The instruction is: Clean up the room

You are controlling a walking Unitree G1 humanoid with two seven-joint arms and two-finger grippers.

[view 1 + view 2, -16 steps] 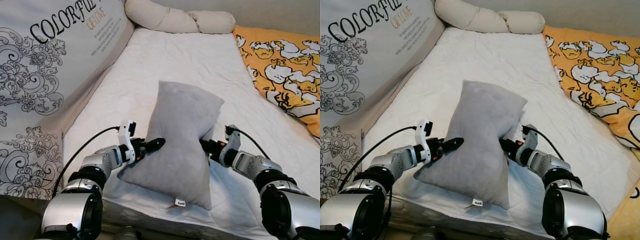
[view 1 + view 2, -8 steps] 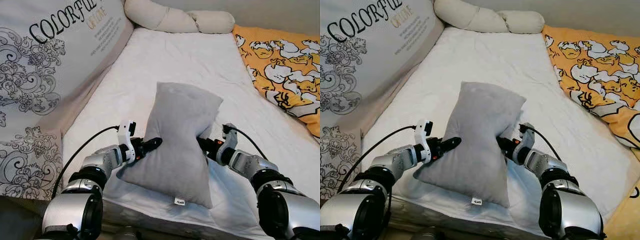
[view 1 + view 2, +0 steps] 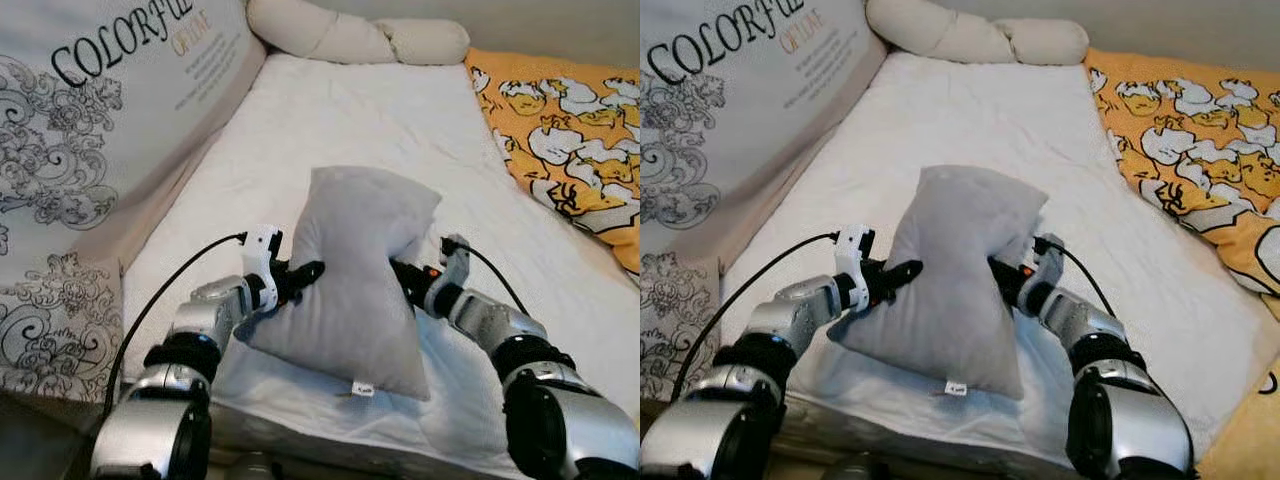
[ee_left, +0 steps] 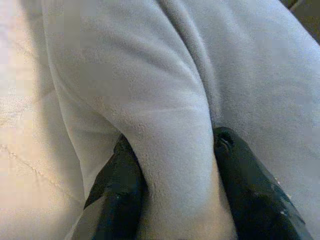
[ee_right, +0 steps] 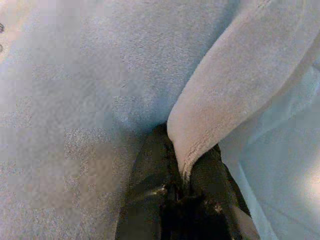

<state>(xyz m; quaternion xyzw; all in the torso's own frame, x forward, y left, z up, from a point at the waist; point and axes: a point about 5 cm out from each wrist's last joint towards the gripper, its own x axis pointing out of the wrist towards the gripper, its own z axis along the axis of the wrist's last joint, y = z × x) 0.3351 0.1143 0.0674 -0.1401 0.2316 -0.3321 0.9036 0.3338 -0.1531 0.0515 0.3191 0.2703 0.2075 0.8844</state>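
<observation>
While a grey pillow (image 3: 362, 280) is held up over the near edge of the white mattress (image 3: 380, 130), its left side is pinched by the left gripper (image 3: 305, 272) and its right side by the right gripper (image 3: 402, 275), fabric clamped between each pair of fingers.

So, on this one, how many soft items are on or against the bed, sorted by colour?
Grey: 1, the grey pillow, pinched between the left tool and the right tool
Cream: 1, the cream bolster at the head of the bed
Orange: 1, the orange duck blanket
White with print: 1, the lettered cushion
Total: 4
</observation>
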